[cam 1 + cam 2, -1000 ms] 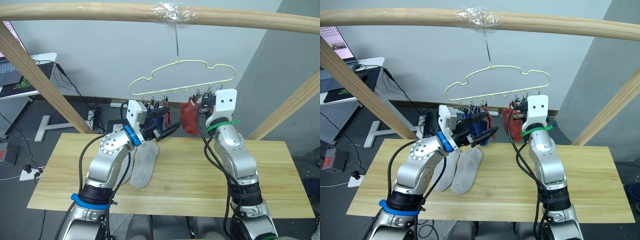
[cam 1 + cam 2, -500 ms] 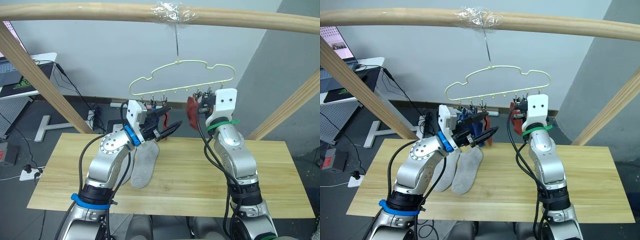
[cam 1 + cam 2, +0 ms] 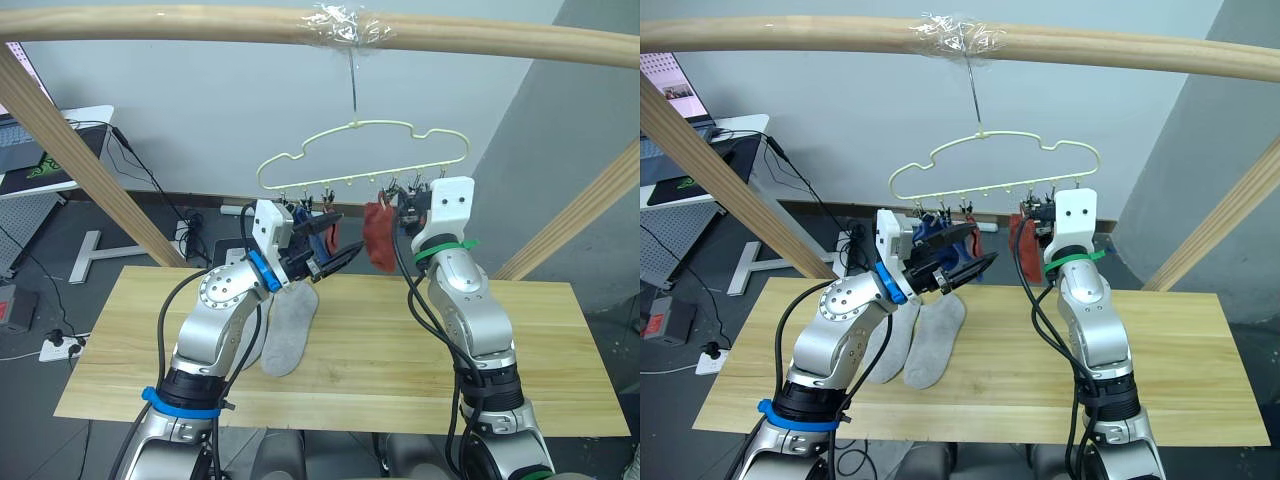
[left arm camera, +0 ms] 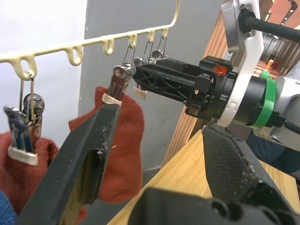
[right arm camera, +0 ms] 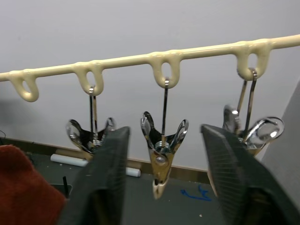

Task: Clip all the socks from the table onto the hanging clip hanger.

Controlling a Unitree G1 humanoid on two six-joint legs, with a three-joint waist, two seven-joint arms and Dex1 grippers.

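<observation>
The pale-yellow clip hanger [image 3: 385,123] hangs by its hook from the wooden beam. Blue socks [image 3: 930,232] and a rust-red sock [image 4: 28,159] are clipped at its left end. Another red sock [image 3: 378,235] dangles from a clip near the middle. My left gripper [image 3: 338,242] is open just left of that sock, its fingers clear of it. Raised at the hanger's right half, my right gripper [image 3: 402,208] is open, its fingers either side of an empty metal clip [image 5: 161,154]. Two light grey socks [image 3: 290,330] lie on the table [image 3: 380,370].
A wooden frame surrounds the spot: a beam [image 3: 200,25] overhead and slanted posts at left [image 3: 90,170] and right [image 3: 580,215]. A white desk [image 3: 60,130] stands back left, with cables and a power strip [image 3: 55,348] on the floor.
The middle red sock was turned more edge-on half a second ago and has swung round since. My left gripper has stayed where it was.
</observation>
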